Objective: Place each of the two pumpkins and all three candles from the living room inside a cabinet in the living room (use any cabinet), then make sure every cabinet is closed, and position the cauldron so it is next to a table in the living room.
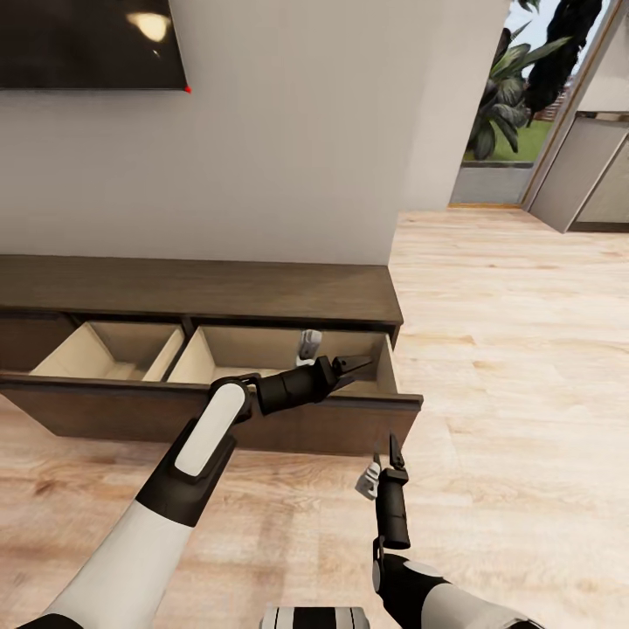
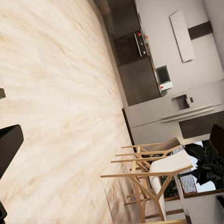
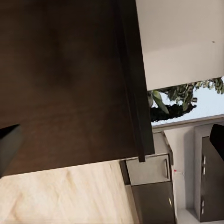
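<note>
The cabinet (image 1: 201,301), a long low dark-brown console under a wall-mounted screen (image 1: 87,39), stands with its wide drawer (image 1: 262,419) pulled out, showing two tan compartments. Over the right-hand compartment the left arm's pale grey wrist camera shows, and none of the task's things can be seen stowed; the pumpkins and the cauldron are not to be found in these pictures. The left pincer (image 1: 354,365) reaches over the front edge of the drawer, its fingers spread and holding nothing. The right pincer (image 1: 389,452) hangs lower, in front of the drawer's dark face and over the wooden floor (image 1: 507,349), its fingers also apart and empty; the right wrist view looks close along the dark wood of the console (image 3: 65,79). The left wrist view looks past the drawer toward a kitchen and some light wooden chairs (image 2: 149,172). My reading is that the stowing step is in hand. The next move likely calls for lifting the left arm clear of the drawer, then going after the items, leaving the drawer open until all are inside.
</note>
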Robot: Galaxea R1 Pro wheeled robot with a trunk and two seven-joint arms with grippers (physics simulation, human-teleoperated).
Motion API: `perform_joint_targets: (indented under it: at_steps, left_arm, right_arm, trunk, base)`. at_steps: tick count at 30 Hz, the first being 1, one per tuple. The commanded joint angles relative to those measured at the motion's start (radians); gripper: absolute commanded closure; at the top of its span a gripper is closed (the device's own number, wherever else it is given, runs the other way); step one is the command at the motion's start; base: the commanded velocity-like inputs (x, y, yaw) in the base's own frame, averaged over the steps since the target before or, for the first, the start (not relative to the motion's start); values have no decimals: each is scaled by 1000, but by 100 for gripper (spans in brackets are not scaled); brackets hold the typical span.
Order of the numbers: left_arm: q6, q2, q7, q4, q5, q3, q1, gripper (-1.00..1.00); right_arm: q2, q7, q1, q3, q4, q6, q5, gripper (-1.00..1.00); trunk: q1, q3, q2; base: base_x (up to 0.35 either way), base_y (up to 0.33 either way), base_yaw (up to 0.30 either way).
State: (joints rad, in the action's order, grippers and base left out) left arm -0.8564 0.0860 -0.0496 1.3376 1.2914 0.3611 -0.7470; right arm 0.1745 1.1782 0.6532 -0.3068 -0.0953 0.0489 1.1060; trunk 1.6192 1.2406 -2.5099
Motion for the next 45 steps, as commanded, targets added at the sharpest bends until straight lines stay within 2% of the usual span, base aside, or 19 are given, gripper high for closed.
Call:
perform_joint_targets:
  at_steps: [1,7,12,13,16,18,22,24,28,33,35,40,42,45]
  left_arm:
    - [0,0,0,0,-1,0,0,-100]
    - [-1,-2,4,0,-3,1,0,-100]
    - [-5,-30,7,3,-3,3,0,-100]
    - [-11,-53,3,13,-1,1,0,-100]
    - [-18,-93,2,51,1,1,0,-100]
    - [-19,-110,2,58,1,1,1,-100]
    - [-20,-171,0,65,8,2,18,-100]
    - [-20,-183,-1,66,13,2,20,-100]
    - [-21,-191,-1,70,16,3,21,-100]
    - [-21,-196,0,73,17,1,21,-100]
    - [-22,-229,0,74,17,2,22,-100]
    - [-24,-269,0,75,17,2,22,-100]
    - [-31,-291,0,75,17,2,22,-100]
    - [-69,-313,1,74,17,2,22,-100]
  right_arm:
    - [0,0,-3,0,0,0,-1,-100]
    - [0,0,-9,0,-2,0,-3,-100]
    - [0,-2,-12,-1,-5,-2,-6,-100]
    - [0,-18,-12,-1,-8,-2,-7,-100]
    - [0,-53,-12,-1,-10,-6,-9,-100]
    - [0,-71,-13,0,-10,-14,-10,-100]
    - [0,-129,-13,0,-11,-33,-11,-100]
    - [0,-140,-14,0,-12,-36,-11,-100]
    - [0,-150,-14,0,-11,-42,-19,-100]
    - [0,-212,-14,0,-12,-68,-41,-100]
    - [0,-255,-14,1,-12,-75,-45,-100]
    - [0,-285,-14,1,-14,-90,-49,-100]
    - [0,-322,-14,2,-17,-106,-74,-100]
    - [0,-382,-13,3,-41,-114,-155,-100]
  trunk:
    - [0,0,0]
    - [0,0,0]
    - [0,0,0]
    - [0,0,0]
    - [0,0,0]
    - [0,0,0]
    - [0,0,0]
    - [0,0,0]
    - [0,0,0]
    - [0,0,0]
    - [0,0,0]
    - [0,0,0]
    - [0,0,0]
    - [0,0,0]
  base:
    - [-3,0,0]
    - [-1,0,0]
    - [0,0,0]
    - [0,0,0]
    - [0,0,0]
    - [0,0,0]
    - [-9,5,0]
    - [-149,66,0]
    - [-276,56,0]
    - [-206,10,0]
    - [-17,1,0]
    - [-4,0,0]
    - [0,0,0]
    - [0,0,0]
